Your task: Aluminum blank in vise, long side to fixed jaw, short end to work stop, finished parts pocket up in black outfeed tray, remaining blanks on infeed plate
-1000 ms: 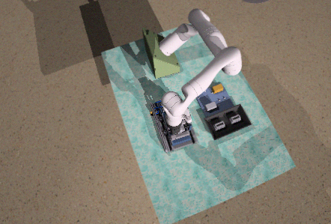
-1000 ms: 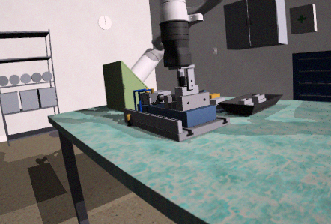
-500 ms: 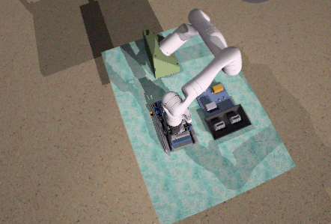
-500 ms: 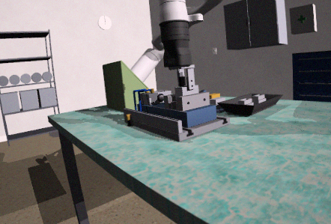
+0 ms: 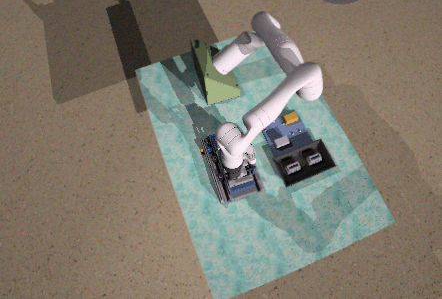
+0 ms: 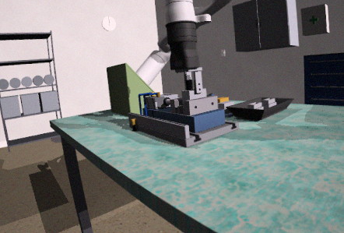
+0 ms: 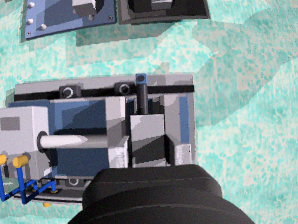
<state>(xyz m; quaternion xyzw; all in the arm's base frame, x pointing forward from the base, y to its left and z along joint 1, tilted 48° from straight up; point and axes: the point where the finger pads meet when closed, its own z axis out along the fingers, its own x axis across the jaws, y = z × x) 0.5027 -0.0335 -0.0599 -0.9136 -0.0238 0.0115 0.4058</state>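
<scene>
A teal-marbled table (dark legs, tan floor below) carries the vise near its middle. Behind the vise stands a green wedge block; beside it lie the infeed plate and the black outfeed tray.

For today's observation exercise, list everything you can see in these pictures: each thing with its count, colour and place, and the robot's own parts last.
Table: one, mottled teal top, dark legs.
Machine vise: one, gray and blue, near table edge.
Gray aluminum blank: one, over the vise, in the tool.
Infeed plate with pins: one, blue, beside the tray.
Blanks on plate: one gray, one yellow brass.
Black outfeed tray: one, right of vise.
Pocketed finished parts: two, gray, in tray.
Green wedge block: one, behind vise.
Shelf rack: one, gray, left wall.
White arm: one; tool shut on the blank.
</scene>
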